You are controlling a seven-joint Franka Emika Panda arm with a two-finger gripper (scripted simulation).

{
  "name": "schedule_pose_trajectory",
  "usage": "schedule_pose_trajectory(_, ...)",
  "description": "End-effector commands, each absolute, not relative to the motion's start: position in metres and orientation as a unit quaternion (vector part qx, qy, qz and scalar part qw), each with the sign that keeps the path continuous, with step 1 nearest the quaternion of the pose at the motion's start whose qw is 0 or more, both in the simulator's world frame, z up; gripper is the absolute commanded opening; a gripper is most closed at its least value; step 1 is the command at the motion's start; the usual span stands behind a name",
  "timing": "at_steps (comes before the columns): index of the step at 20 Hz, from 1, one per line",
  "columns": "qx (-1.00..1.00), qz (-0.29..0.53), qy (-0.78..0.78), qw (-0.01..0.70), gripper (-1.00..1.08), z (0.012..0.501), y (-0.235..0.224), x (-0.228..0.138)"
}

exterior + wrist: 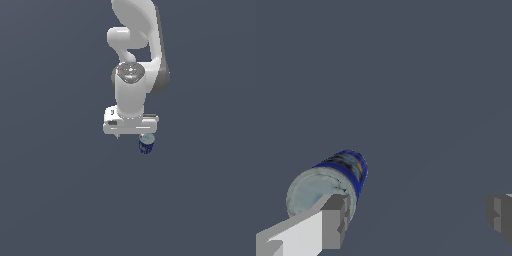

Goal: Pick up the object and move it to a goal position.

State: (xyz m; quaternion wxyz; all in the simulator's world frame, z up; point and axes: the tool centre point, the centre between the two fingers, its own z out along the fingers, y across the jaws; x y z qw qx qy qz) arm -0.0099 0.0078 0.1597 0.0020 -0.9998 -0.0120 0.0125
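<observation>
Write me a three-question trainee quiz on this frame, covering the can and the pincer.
1. True or false: the pincer is shut on the blue can.
2. Multiple choice: in the wrist view, where is the can relative to the fingers?
A. centred in the gap between them
B. beside one finger, with the other finger far off
C. out of sight
3. Short answer: what colour is the can's top?

Key:
1. False. The jaws stand wide apart with nothing gripped.
2. B. One finger overlaps the can's rim in the picture; whether they touch cannot be told.
3. Silvery-grey.
</observation>
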Motion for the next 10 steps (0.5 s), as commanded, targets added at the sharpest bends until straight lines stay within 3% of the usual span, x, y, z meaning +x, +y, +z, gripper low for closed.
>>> schedule_pose_trajectory(1, -1.000, 0.012, -0.012, 0.002, 1.00, 0.1597, 0.0078, -0.0099)
schedule_pose_trajectory(10, -1.000, 0.020, -0.011, -0.002, 1.00, 0.1583, 0.0086, -0.0073)
